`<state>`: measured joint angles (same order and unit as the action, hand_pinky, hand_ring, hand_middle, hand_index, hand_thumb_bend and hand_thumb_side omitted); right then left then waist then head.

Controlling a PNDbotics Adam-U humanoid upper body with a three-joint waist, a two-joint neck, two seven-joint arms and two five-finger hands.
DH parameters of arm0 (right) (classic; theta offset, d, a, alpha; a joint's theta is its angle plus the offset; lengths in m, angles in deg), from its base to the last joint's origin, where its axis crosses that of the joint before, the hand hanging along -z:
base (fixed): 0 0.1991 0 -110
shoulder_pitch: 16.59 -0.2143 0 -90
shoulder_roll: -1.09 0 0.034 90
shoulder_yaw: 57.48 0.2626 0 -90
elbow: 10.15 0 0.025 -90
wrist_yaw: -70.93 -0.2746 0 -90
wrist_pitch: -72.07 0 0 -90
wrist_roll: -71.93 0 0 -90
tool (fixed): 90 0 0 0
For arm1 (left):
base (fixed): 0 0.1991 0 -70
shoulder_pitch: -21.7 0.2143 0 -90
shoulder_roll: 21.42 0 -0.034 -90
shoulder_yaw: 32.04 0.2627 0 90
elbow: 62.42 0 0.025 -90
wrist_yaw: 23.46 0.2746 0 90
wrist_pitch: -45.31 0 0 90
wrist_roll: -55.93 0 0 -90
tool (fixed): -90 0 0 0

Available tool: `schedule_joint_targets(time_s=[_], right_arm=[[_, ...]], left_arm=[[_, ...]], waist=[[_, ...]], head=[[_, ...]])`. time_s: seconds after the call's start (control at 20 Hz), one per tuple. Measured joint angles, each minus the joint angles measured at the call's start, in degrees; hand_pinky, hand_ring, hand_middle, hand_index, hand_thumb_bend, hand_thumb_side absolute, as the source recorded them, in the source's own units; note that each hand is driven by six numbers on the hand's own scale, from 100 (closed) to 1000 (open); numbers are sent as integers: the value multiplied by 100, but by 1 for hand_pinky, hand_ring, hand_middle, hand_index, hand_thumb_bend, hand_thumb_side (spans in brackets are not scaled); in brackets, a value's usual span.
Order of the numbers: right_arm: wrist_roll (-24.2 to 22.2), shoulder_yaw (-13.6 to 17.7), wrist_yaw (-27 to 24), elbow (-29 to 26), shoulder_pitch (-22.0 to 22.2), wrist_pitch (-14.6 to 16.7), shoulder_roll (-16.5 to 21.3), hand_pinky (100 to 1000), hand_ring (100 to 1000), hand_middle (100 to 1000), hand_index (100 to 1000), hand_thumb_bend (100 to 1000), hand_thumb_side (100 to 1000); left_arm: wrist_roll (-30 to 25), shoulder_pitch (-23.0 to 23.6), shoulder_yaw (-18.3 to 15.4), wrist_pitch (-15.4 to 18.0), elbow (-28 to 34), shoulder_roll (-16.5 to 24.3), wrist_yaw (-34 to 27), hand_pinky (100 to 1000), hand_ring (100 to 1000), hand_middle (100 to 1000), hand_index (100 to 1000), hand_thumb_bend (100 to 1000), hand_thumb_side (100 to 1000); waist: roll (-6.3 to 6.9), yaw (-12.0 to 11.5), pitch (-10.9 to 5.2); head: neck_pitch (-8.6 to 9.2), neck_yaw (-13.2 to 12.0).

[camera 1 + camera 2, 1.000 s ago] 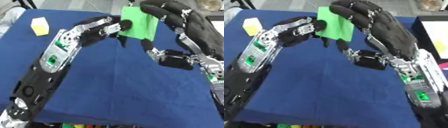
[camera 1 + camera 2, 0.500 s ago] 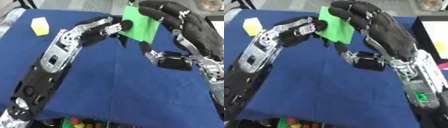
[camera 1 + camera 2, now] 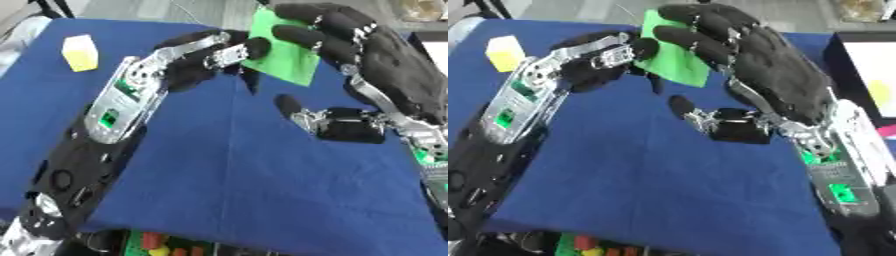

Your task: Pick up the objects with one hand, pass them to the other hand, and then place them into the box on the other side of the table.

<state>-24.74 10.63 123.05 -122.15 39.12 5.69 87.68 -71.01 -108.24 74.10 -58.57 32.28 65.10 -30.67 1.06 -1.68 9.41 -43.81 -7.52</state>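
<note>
My left hand (image 3: 206, 57) pinches the left edge of a flat, thin green sheet (image 3: 284, 55) above the far part of the desk (image 3: 245, 175), which is covered in smooth blue cloth. My right hand (image 3: 754, 65), black and padded, lays its bent fingers over the sheet's top, thumb stretched out below and apart from it. A pale yellow block (image 3: 80, 52) sits at the far left. A dark-walled box (image 3: 866, 65) lies at the right edge.
</note>
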Motion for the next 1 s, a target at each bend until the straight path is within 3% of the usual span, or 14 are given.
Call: schedule_joint_targets(time_s=[0.2,1.0], right_arm=[[-60,26,83,-32,-3,31,0,890,904,913,921,286,100],[151,26,480,-100,-30,-168,3,796,823,848,894,214,100]], left_arm=[[-1,-1,0,-1,4,-1,0,693,513,435,593,100,741],[-34,0,2,35,76,-2,26,694,515,432,592,100,726]], waist=[[0,0,0],[-11,-13,0]], head=[[0,0],[0,11]])
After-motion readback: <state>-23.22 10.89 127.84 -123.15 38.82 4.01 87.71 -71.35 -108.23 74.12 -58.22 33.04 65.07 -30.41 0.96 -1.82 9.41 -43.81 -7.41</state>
